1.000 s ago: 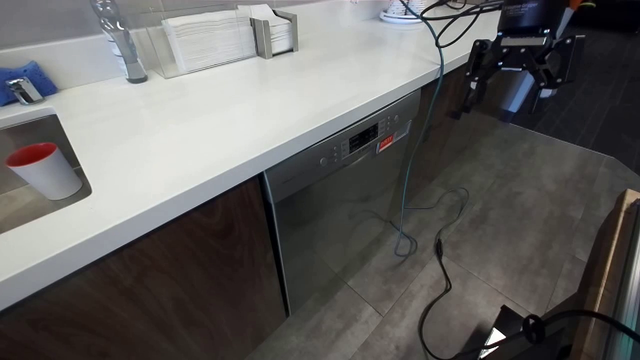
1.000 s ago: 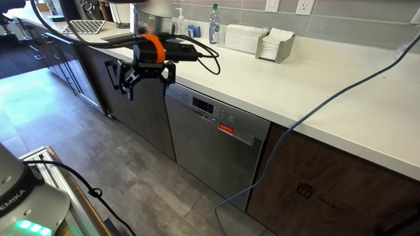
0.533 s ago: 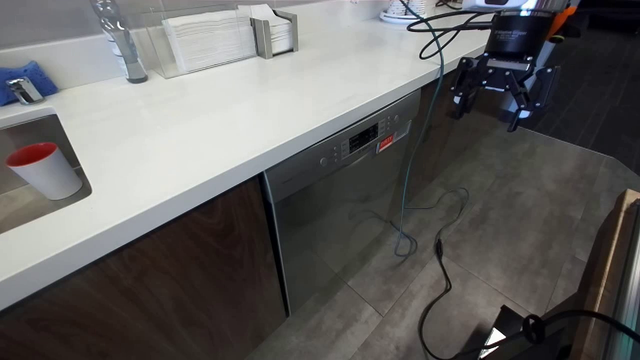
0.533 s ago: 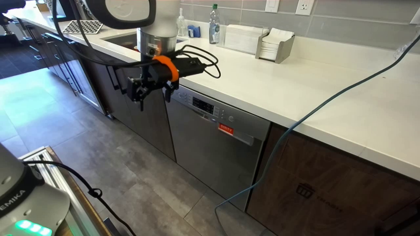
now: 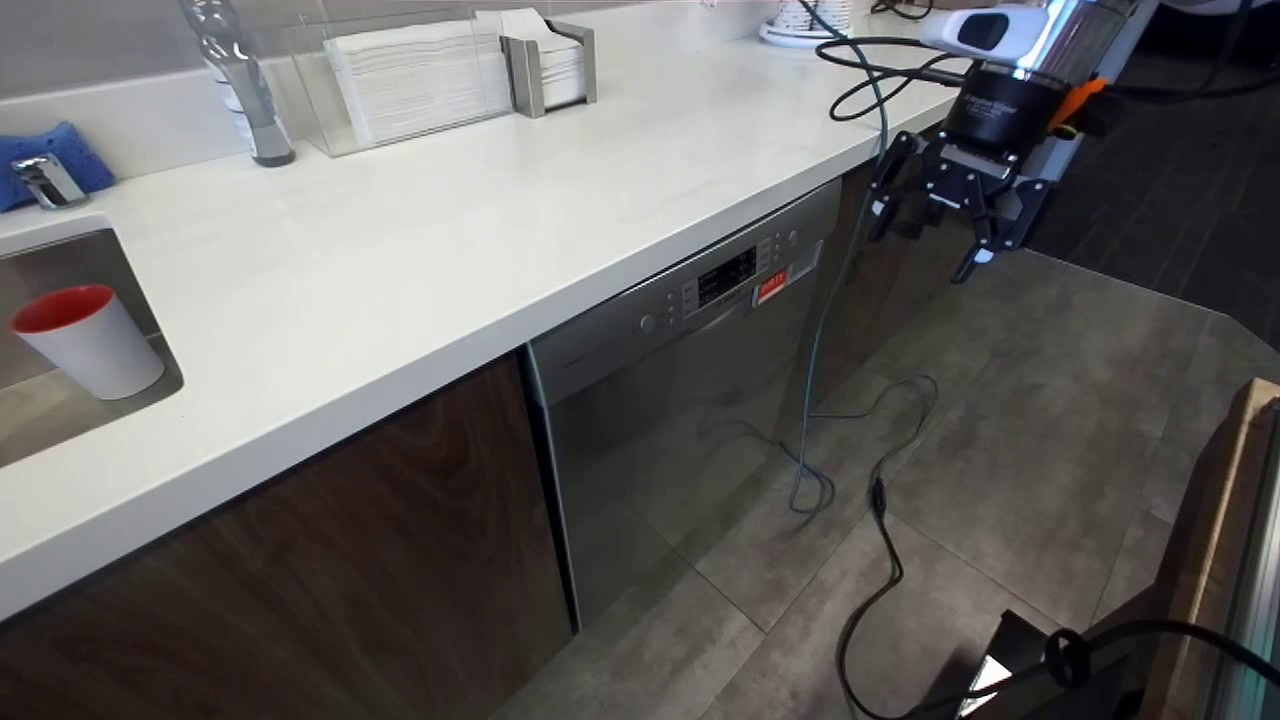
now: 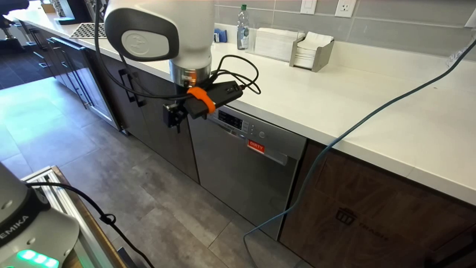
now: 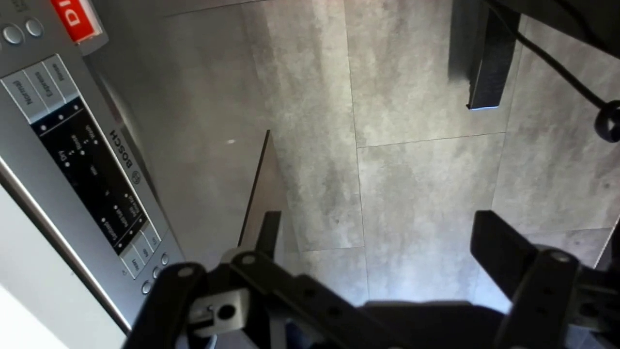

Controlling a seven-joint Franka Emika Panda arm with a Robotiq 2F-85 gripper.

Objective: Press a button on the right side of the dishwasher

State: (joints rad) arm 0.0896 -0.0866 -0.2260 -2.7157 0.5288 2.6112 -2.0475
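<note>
The gripper [image 5: 920, 254], jaws parted and holding nothing, tilts more and hangs nearer the dishwasher [image 6: 241, 171] than 0.5 s ago. The dishwasher sits beneath the tabletop [image 6: 316, 100] front edge; approach seems underway, right-side button [image 6: 261, 134] unreached.

Arm [image 6: 197, 26] was bent at the wrist [image 6: 182, 72]; the gripper [image 5: 921, 257] hung tilted in mid-air, pointing downward, its jaws standing wide apart.
</note>
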